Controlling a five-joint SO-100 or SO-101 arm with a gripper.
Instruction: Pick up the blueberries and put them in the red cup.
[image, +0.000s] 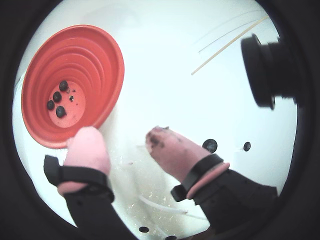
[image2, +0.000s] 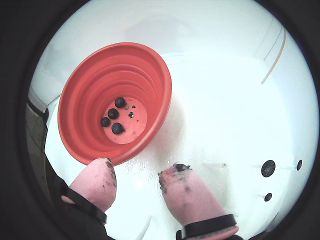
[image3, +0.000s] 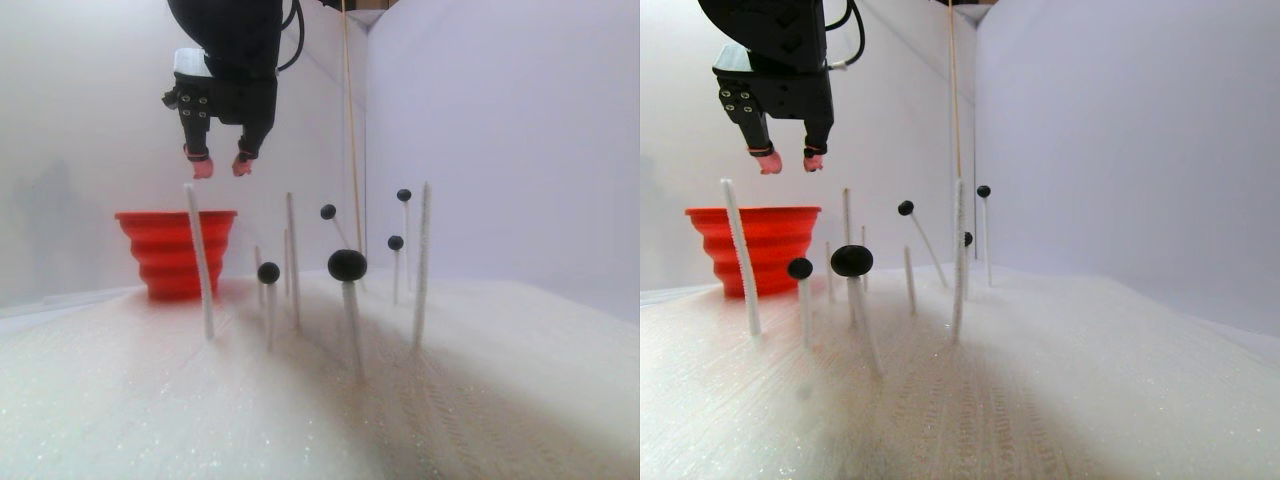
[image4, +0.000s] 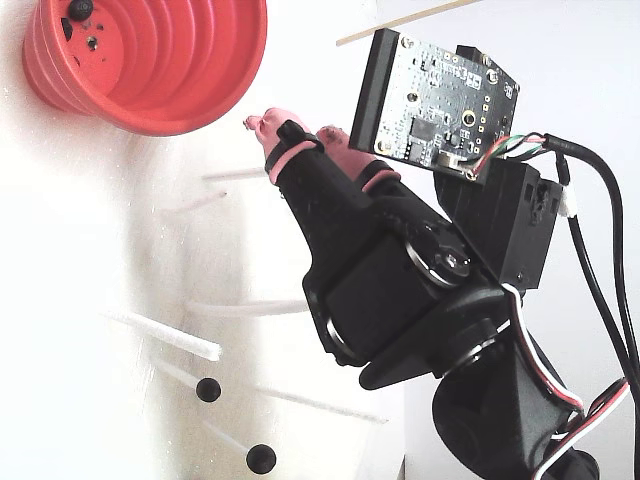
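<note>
My gripper (image2: 136, 176) hangs parted and empty beside the red cup (image2: 90, 100), four blueberries (image2: 113, 114) deposited inside; next, I judge, I must reach another stick-mounted berry (image3: 346, 264).

Four blueberries (image2: 113, 113) lie in the red cup (image2: 85, 95), others sit on white sticks (image3: 349, 305) to its right in the stereo pair view.

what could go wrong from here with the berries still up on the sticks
The open, empty end effector hangs above thin white sticks; coming down for a blueberry it could bend a stick or knock the ball off. Its pink fingertips look smeared, so a ball might slip. The red cup holds four already.
</note>
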